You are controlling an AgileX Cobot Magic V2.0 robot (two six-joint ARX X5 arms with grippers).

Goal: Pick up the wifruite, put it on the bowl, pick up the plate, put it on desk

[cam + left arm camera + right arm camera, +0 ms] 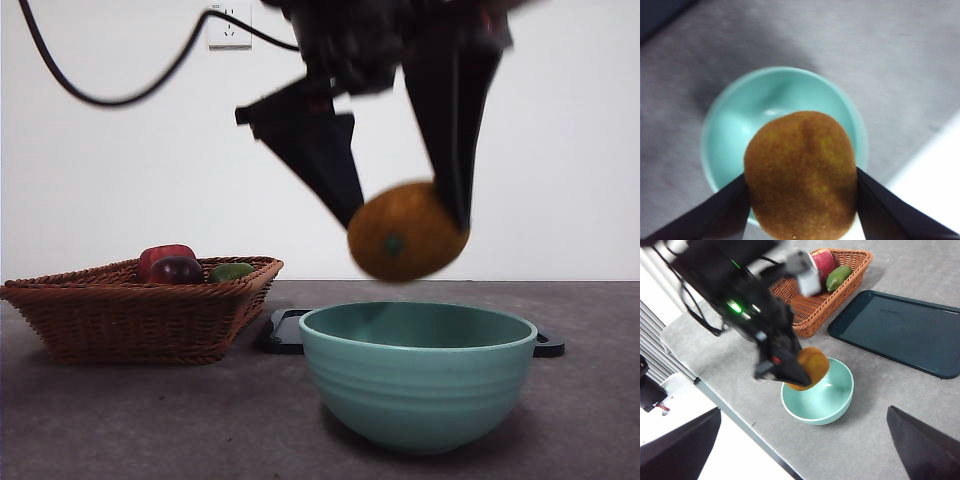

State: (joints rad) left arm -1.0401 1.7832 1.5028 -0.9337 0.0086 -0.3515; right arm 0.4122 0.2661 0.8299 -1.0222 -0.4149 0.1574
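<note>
The oval orange-brown wifruite [405, 232] hangs in the air just above the teal-green bowl [418, 385], with my left gripper [405, 220] shut on its two sides. In the left wrist view the wifruite [801, 172] sits between the black jaws over the bowl's [740, 130] open mouth. The right wrist view shows the fruit [815, 365] over the bowl's upper left rim. The plate [900, 332], a flat dark rectangular tray, lies on the desk [150, 420] behind the bowl. My right gripper [803, 415] is open and holds nothing, high above the desk's near side.
A brown wicker basket [130, 310] stands left of the bowl with a dark red fruit [165, 260] and a green fruit [232, 271] in it. The desk's edge [735, 420] runs close to the bowl. A black cable [100, 95] hangs at the upper left.
</note>
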